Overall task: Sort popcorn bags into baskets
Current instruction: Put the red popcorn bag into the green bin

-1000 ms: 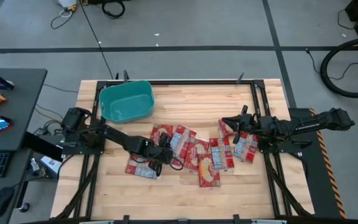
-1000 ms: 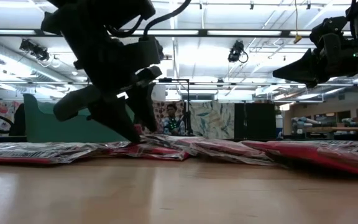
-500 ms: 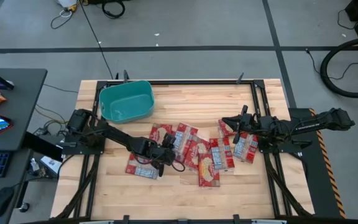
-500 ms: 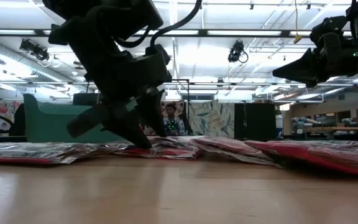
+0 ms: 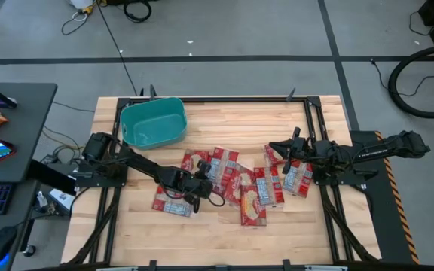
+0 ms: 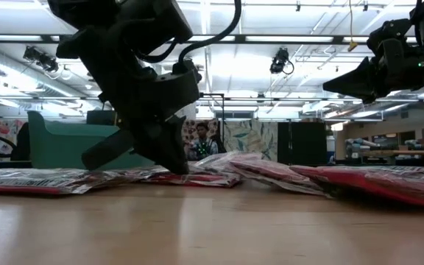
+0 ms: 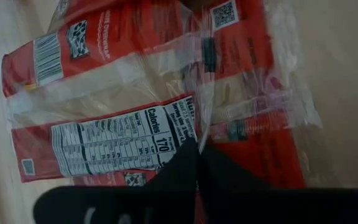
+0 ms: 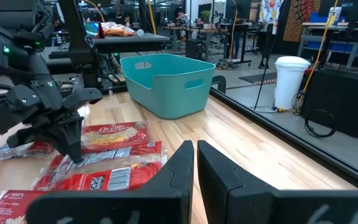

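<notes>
Popcorn bags (image 5: 239, 181), red w/ white-grey and yellow print, lie scattered and overlapping across the middle of the wooden table (image 5: 224, 120), from a lone packet at the left-front (image 5: 170, 203) to a cluster at the right under the right arm (image 5: 288, 175). Nearest the front edge one bag (image 5: 253, 209) sticks out toward the camera side of the pile. Left end effector (image 5: 199, 185) is down on the left part of the pile, fingers pinched shut on the edge of a popcorn packet (image 7: 117, 112); in the left wrist view the two dark fingertips (image 7: 188, 163) meet on clear wrapper film next to the nutrition panel, and in the low view that end effector (image 6: 174, 163) sits at table level w/ the packets around it. Right end effector (image 5: 272, 145) hangs above the right cluster, not touching any bag, fingers closed w/ only a thin slit between them (image 8: 194, 163), nothing held. Farther back, at the table's left-rear, the teal basket (image 5: 154, 123) stands upright, apart from the pile; no bags visible inside it from above. Beyond the table in the low view a person (image 6: 201, 142) shows far off in the room.
</notes>
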Action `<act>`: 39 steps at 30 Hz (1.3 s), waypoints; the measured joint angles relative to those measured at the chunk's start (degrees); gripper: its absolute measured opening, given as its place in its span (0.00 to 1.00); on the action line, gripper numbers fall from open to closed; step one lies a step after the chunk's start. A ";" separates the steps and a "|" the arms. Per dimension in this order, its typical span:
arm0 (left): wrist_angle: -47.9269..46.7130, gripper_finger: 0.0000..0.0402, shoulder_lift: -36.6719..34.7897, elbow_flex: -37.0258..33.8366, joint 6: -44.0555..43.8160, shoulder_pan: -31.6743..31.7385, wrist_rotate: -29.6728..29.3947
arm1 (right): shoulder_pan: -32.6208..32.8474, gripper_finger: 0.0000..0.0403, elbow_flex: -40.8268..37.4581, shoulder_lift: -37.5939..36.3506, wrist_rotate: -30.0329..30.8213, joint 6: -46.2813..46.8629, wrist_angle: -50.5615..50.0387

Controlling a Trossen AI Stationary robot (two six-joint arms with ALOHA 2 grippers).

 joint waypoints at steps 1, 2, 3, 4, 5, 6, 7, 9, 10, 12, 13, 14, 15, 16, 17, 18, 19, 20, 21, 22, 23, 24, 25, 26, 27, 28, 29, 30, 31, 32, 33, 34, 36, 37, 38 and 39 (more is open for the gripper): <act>-0.23 0.02 -0.41 0.00 0.02 -0.08 0.00 | -0.02 0.06 0.01 0.00 0.00 0.00 0.00; -0.79 0.01 -1.08 -0.11 0.02 -0.34 -0.04 | -0.02 0.06 0.00 0.00 0.00 0.02 0.00; -1.58 0.01 -2.09 -0.20 -0.01 -0.51 -0.04 | 0.00 0.06 0.00 -0.01 0.00 0.02 0.00; -2.24 0.01 -3.34 -0.27 -0.02 -0.72 -0.09 | -0.02 0.06 0.00 0.00 0.00 0.01 0.00; -2.63 0.01 -4.74 -0.26 -0.10 -0.89 -0.21 | -0.01 0.06 0.00 0.00 -0.01 0.00 0.00; -3.34 0.01 -6.38 -0.20 -0.61 -1.12 -0.25 | -0.01 0.06 0.00 0.00 0.00 0.00 0.00; -4.68 0.01 -8.17 -0.20 -1.76 -1.24 -0.21 | 0.00 0.06 0.00 0.00 0.00 0.01 0.00; -6.74 0.01 -11.37 -0.16 -4.63 -1.48 1.38 | -0.02 0.06 0.00 0.00 0.00 0.00 0.00; -8.22 0.01 -13.01 -0.16 -6.47 -1.54 3.62 | -0.02 0.06 0.01 0.00 0.00 0.00 0.02; -10.05 0.01 -15.52 -0.08 -11.21 -1.55 8.62 | -0.01 0.06 0.00 -0.01 0.00 0.00 0.01; -11.58 0.01 -16.22 0.00 -13.72 -1.55 10.49 | -0.01 0.06 0.00 0.00 0.00 0.02 0.05; -13.21 0.01 -16.47 0.02 -16.12 -1.57 11.74 | 0.00 0.06 0.00 -0.02 0.00 0.01 0.13; -15.33 0.01 -16.37 0.02 -18.15 -1.71 12.45 | -0.02 0.06 0.00 0.00 0.00 0.00 0.27; -17.90 0.01 -16.09 -0.02 -19.75 -1.93 12.62 | -0.02 0.06 0.00 0.00 0.00 0.00 0.45; -19.95 0.01 -15.60 -0.03 -20.99 -2.14 12.56 | 0.00 0.06 0.00 -0.02 -0.02 0.00 0.57; -21.44 0.02 -14.90 -0.03 -21.93 -2.42 12.39 | 0.00 0.06 0.00 -0.02 0.00 0.02 0.57; -22.70 0.02 -14.09 -0.03 -22.76 -2.67 11.92 | -0.01 0.06 0.00 -0.01 -0.01 0.02 0.71; -23.84 0.02 -13.27 -0.03 -23.16 -2.89 11.27 | 0.00 0.06 0.00 0.00 0.00 0.00 0.81; -24.82 0.02 -12.35 -0.05 -23.51 -3.19 10.48 | 0.00 0.06 0.00 -0.02 0.00 0.01 0.80; -25.16 0.02 -11.49 -0.05 -23.64 -3.41 9.46 | -0.01 0.06 0.00 0.00 0.00 0.01 0.86; -25.26 0.02 -10.74 -0.05 -23.63 -3.49 8.11 | -0.01 0.06 0.01 0.00 -0.01 0.00 0.85; -25.62 0.02 -10.07 -0.05 -23.61 -3.69 6.85 | 0.00 0.06 0.00 -0.02 0.00 0.02 0.85; -25.73 0.02 -9.52 -0.05 -23.57 -3.78 5.56 | -0.02 0.06 0.00 0.00 0.00 0.02 0.85; -25.99 0.02 -9.17 -0.05 -23.03 -3.86 4.48 | 0.00 0.06 0.00 0.00 0.00 0.01 0.85; -26.26 0.02 -8.94 -0.05 -22.69 -3.93 3.88 | 0.00 0.06 0.00 -0.02 -0.02 0.00 0.85; -26.22 0.01 -8.82 -0.05 -22.54 -3.93 3.66 | 0.00 0.06 0.00 -0.02 0.00 0.00 0.85; -26.16 0.01 -8.78 -0.05 -22.53 -3.93 3.64 | 0.00 0.06 0.00 0.00 0.00 0.02 0.85; -26.14 0.01 -8.77 -0.05 -22.55 -3.93 3.64 | -0.01 0.06 0.00 0.00 0.00 0.01 0.81; -26.02 0.01 -8.78 -0.05 -22.56 -3.93 3.64 | 0.00 0.06 0.00 -0.01 -0.02 0.00 0.84; -25.93 0.02 -8.78 -0.03 -22.57 -3.97 3.64 | -0.01 0.06 0.00 0.00 0.00 0.00 0.84; -25.81 0.03 -8.78 -0.05 -22.64 -4.21 3.56 | 0.00 0.06 0.00 -0.01 0.00 0.00 0.83; -25.59 0.04 -8.78 -0.03 -22.83 -4.49 3.03 | 0.00 0.06 0.00 -0.01 0.00 0.02 0.85; -25.62 0.02 -8.77 0.24 -22.93 -5.28 1.09 | -0.02 0.06 0.02 0.00 0.00 0.00 0.83; -25.96 0.02 -8.78 0.72 -22.95 -5.48 0.42 | 0.00 0.06 0.00 -0.02 0.00 0.00 0.84; -26.21 0.01 -9.09 1.27 -23.05 -5.69 0.12 | 0.00 0.06 0.00 -0.01 0.00 0.00 0.84; -26.43 0.01 -9.76 1.70 -23.58 -5.67 -0.01 | 0.00 0.06 0.00 -0.01 -0.01 0.00 0.83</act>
